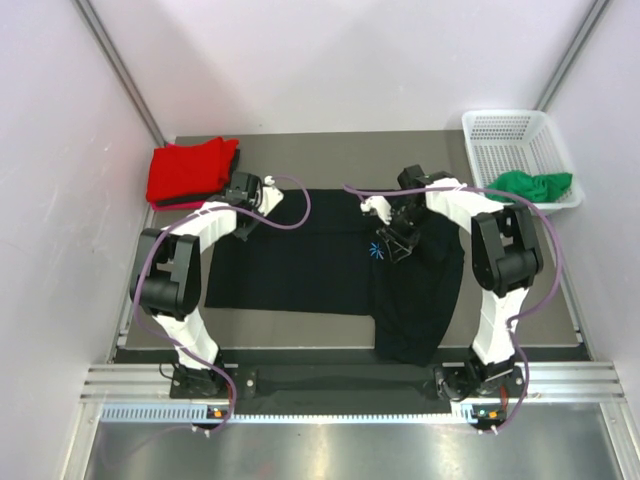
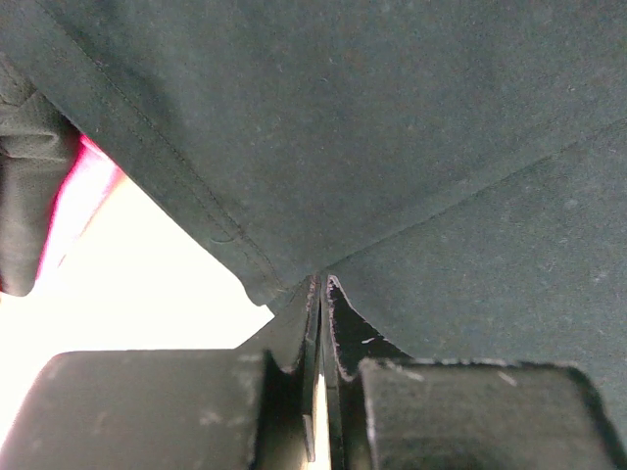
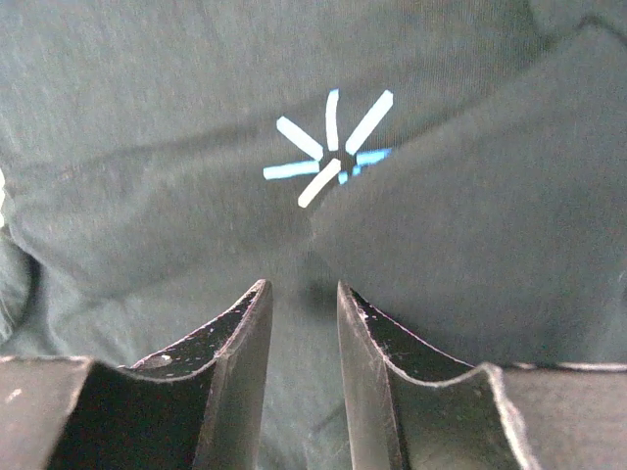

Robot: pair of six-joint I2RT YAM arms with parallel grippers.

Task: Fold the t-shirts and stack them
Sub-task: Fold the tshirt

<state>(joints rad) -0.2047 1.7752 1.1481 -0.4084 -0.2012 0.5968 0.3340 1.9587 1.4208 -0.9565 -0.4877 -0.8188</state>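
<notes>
- Fingers on the left gripper are pressed together, pinching the edge of the black t-shirt.
- And the fingers of the right gripper?
- Spread a little, over the blue star print, holding nothing.
- Where's the shirt?
- Spread on the table, near the red t-shirt.
- If only one side pulls, it might bunch up or slip out.
</notes>
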